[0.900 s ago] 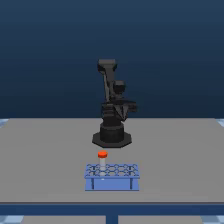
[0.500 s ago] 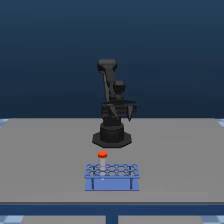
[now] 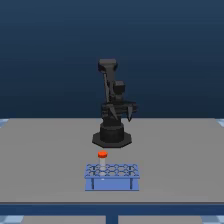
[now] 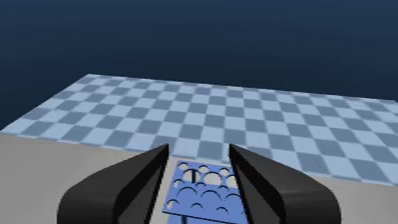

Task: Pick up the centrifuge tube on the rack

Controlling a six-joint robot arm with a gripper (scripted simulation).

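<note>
Around rack (image 3: 111, 176): bare table (image 3: 40, 160).

1. Your counter (image 3: 45, 150) looks a flat, matt grey — smooth, without grain or shine.
2. Your rack (image 3: 112, 183) reads as smooth light-blue plastic on thin light-blue legs.
3. The tube's cap (image 3: 102, 154) is a plain, even orange-red.
4. Your tool (image 4: 200, 185) has dark fingers (image 4: 124, 187) — smooth, faintly sheened.
5. The floor (image 4: 222, 115) shows smooth blue checks.
</note>
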